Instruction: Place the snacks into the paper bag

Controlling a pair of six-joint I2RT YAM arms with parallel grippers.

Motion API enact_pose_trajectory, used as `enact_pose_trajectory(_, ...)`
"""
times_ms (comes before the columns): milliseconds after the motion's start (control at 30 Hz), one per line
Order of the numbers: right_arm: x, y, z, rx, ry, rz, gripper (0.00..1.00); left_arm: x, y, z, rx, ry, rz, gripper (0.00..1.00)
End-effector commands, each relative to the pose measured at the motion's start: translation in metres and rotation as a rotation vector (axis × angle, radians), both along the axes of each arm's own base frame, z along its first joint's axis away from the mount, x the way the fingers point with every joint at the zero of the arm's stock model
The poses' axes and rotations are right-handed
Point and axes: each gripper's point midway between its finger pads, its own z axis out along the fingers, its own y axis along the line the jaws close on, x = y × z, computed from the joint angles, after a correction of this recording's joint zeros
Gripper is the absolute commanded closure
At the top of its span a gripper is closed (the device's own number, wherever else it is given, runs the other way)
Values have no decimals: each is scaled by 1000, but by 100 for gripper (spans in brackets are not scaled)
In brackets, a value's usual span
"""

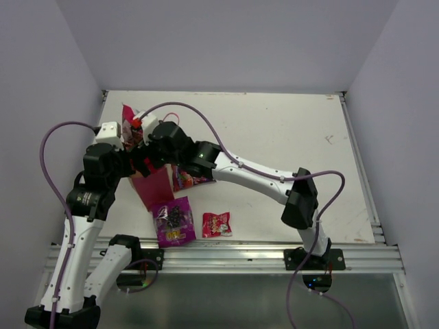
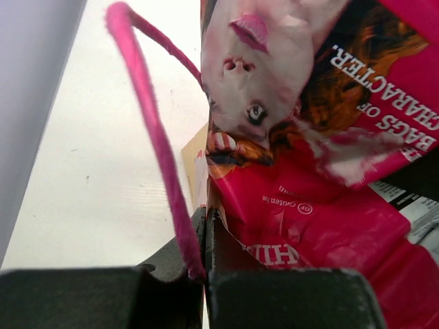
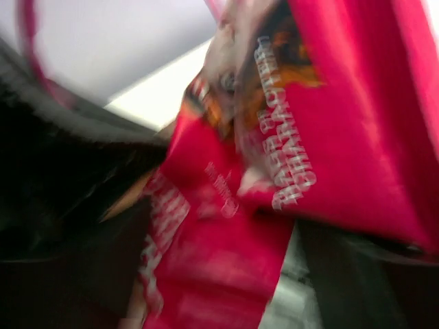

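Your left pincer [image 2: 204,236] is pinching the paper bag's [image 1: 152,190] string handle [image 2: 147,137], jaws nearly closed. The large pouch [image 2: 329,171] is sticking up beside the bag's edge at the table's [image 1: 274,130] left side. Your right pincer [image 1: 147,133] is reaching it, but I cannot tell its grip through the blur

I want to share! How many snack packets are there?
4. Big pink-red pouch by the paper bag, purple-pink packet partly under the right arm, purple pouch and small red packet near the front edge. Others may hide inside.
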Motion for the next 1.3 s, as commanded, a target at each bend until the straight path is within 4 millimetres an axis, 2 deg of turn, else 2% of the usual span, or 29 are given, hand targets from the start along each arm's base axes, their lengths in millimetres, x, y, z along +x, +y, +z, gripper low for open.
enact_pose_trajectory(0,-27,-35,76,-47,-88,76,1,9,21,45,25,-157,120,100)
enact_pose_trajectory(33,-29,-42,97,-21,-105,73,1,7,29,46,44,-159,159,100)
enact_pose_trajectory(100,-35,-54,124,17,-125,72,1,8,32,46,56,-157,176,100)
enact_pose_trajectory(133,-40,-68,147,53,-144,64,1,9,32,46,57,-157,176,100)
enact_pose_trajectory(200,-44,-84,152,39,-138,49,1,10,32,45,55,-153,178,100)
enact_pose_trajectory(233,-48,-97,165,55,-145,38,1,10,34,44,59,-150,193,100)
enact_pose_trajectory(333,-52,-120,140,-22,-126,17,1,8,42,34,64,-121,252,100)
enact_pose_trajectory(367,-56,-133,115,-80,-112,15,1,9,41,32,53,-119,254,100)
enact_pose_trajectory(433,-61,-143,79,-143,-84,25,1,10,41,23,43,-106,262,100)
enact_pose_trajectory(467,-67,-150,41,-203,-44,40,1,10,40,20,35,-101,266,100)
enact_pose_trajectory(533,-80,-151,5,-240,22,89,1,10,37,15,20,-85,253,100)
enact_pose_trajectory(567,-86,-151,-28,-277,73,105,1,9,36,14,13,-81,251,100)
enact_pose_trajectory(700,-107,-137,-91,-323,212,202,4,5,36,15,21,-76,246,100)
enact_pose_trajectory(767,-116,-127,-108,-323,262,261,8,2,37,16,24,-70,245,100)
enact_pose_trajectory(800,-119,-123,-125,-345,292,280,9,1,37,17,27,-68,244,100)
enact_pose_trajectory(967,-134,-114,-160,-357,385,346,10,-4,37,27,25,-85,238,100)
enact_pose_trajectory(1033,-137,-111,-167,-353,409,353,11,-5,36,29,26,-86,231,100)
enact_pose_trajectory(1200,-141,-105,-166,-331,434,375,12,-7,35,28,28,-78,219,100)
enact_pose_trajectory(1267,-143,-106,-175,-348,460,372,12,-7,35,28,29,-80,219,100)
